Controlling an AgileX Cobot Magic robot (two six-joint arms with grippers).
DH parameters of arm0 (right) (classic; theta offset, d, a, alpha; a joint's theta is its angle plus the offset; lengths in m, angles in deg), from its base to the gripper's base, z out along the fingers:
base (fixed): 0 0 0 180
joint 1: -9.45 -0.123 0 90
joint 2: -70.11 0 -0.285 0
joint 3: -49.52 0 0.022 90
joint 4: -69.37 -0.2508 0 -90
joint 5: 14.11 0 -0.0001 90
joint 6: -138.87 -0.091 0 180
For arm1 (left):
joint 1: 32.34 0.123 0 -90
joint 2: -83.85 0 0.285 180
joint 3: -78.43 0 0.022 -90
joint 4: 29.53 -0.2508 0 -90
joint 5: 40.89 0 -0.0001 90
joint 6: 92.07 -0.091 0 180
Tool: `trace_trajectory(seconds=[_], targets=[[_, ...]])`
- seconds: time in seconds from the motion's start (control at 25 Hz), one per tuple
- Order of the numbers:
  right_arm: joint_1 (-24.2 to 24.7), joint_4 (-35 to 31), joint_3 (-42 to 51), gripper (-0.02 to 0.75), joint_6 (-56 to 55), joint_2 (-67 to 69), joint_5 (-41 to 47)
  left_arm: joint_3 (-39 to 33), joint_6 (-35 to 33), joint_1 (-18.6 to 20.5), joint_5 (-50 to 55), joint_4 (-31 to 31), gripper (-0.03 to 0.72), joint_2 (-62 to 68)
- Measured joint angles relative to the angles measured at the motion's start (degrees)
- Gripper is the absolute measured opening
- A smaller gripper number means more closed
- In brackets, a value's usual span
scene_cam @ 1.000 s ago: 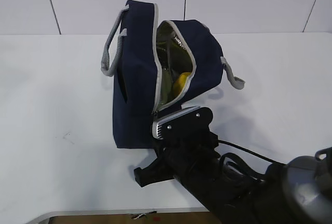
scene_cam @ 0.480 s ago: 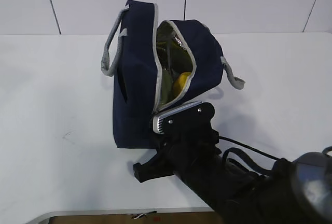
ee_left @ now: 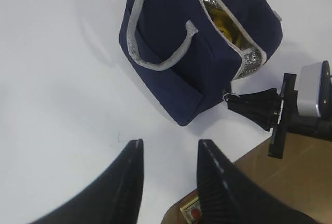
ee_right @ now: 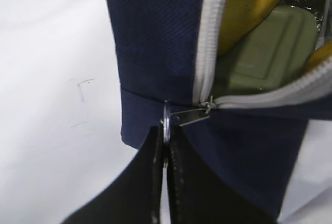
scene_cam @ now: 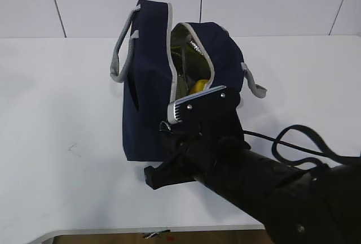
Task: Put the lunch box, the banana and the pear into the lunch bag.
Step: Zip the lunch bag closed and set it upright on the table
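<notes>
**A:** Where is the lunch bag (scene_cam: 148,80), and what is in it?

**B:** The navy lunch bag lies on the white table (scene_cam: 56,114), in the middle, between the far and near edges, with its zippered opening gaping toward the camera. Inside the opening, the right wrist view shows the sage-green lid of the lunch box (ee_right: 270,53) with the yellow banana (ee_right: 254,6) lying over it. A second patch of yellow at the right edge of that view may be the pear, but too little shows to be sure.

**A:** What are the arms doing?

**B:** The right gripper (ee_right: 165,151) is at the bag's near end. Its fingers (ee_right: 179,167) are pressed together on the small metal ring of the zipper pull (ee_right: 167,123), at the closed end of the zipper. The left gripper (ee_left: 168,156) hangs over the table near its near edge, well apart from the bag, its fingers partly spread and holding nothing.

**A:** What has changed in the last second?

**B:** The right fingers have closed the last bit onto the ring, and the right arm has risen and moved closer to the bag's opening. The bag itself has hardly shifted.

**A:** What does that mean for the task?

**B:** The packing looks finished or nearly so; the step in hand appears to be drawing the zipper shut.
</notes>
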Motion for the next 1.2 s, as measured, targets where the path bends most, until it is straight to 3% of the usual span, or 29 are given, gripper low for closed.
trace_trajectory(seconds=[0.32,0.6,0.88,1.2], targets=[[0.00,-5.98,0.11,0.017,8.99,-7.65,7.96,0.00,0.00,0.00,0.00,0.09,0.262,0.00],[0.00,-6.82,-1.63,0.017,14.87,-12.60,12.94,-2.31,0.00,0.00,0.00,-0.79,0.261,0.00],[0.00,-6.82,-10.11,0.017,20.51,-12.66,22.74,-14.26,-1.35,0.00,0.00,-2.87,0.261,0.00],[0.00,-6.51,-16.27,0.017,22.12,-12.66,31.20,-28.61,-12.40,0.00,-12.45,-0.69,0.262,0.00]])
